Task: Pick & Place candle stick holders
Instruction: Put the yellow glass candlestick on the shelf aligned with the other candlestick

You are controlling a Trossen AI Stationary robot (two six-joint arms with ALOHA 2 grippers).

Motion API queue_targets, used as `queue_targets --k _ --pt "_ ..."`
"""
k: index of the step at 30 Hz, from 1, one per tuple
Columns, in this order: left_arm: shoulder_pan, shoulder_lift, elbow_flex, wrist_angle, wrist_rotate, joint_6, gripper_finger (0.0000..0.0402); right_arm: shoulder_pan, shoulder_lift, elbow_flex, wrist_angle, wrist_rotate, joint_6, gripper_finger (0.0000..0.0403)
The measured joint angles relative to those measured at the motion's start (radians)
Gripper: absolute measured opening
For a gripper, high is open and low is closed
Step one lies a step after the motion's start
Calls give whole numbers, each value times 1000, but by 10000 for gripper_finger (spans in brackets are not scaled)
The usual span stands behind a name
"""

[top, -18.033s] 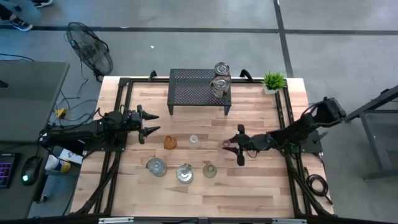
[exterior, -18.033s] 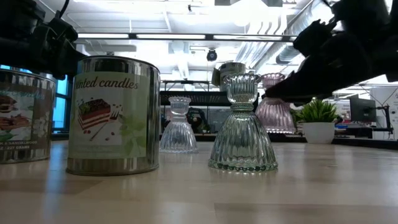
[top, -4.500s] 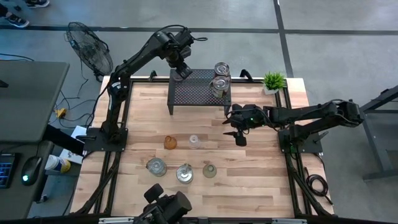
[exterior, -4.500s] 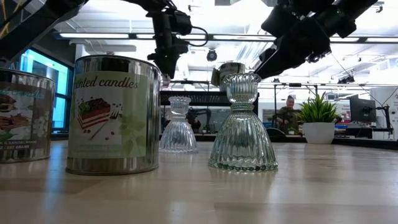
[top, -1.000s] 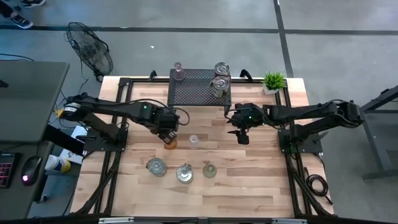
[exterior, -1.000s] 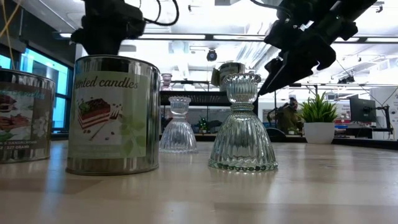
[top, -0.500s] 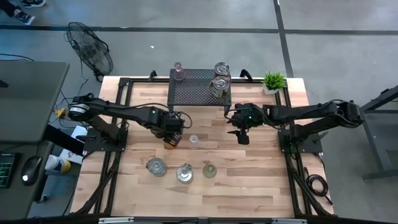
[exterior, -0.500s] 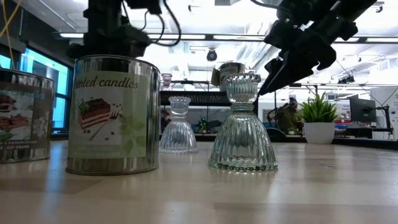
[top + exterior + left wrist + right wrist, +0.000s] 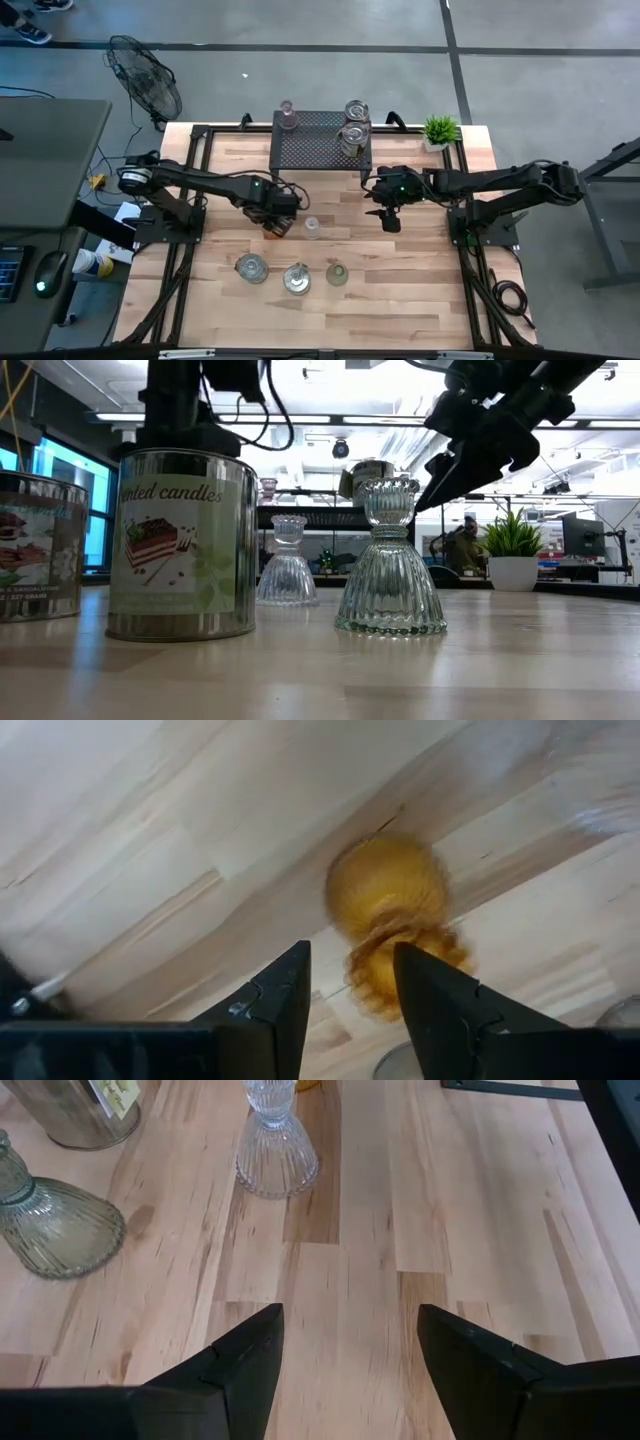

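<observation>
The left gripper (image 9: 277, 222) hangs right over the orange candle holder (image 9: 395, 920) at the middle of the tabletop (image 9: 400, 300). Its fingers (image 9: 275, 1005) are partly open and hold nothing. The holder stands upright just ahead of them, a bit toward one finger, so the arm likely needs to line up and drop. The clear candle holder (image 9: 312, 227) sits at 3 o'clock from it. The right gripper (image 9: 388, 217) waits farther toward 3 o'clock, fingers wide and empty. The left arm is much nearer the orange holder.
</observation>
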State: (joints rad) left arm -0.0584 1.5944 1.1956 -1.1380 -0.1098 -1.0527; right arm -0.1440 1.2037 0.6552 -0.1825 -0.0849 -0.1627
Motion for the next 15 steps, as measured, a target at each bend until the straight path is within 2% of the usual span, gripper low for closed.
queue_targets --k 6,15 --pt "0 5 1 9 6 0 130 0 0 0 0 0 2 224" --pt "0 5 1 18 11 19 61 0 0 0 1 0 -2 224"
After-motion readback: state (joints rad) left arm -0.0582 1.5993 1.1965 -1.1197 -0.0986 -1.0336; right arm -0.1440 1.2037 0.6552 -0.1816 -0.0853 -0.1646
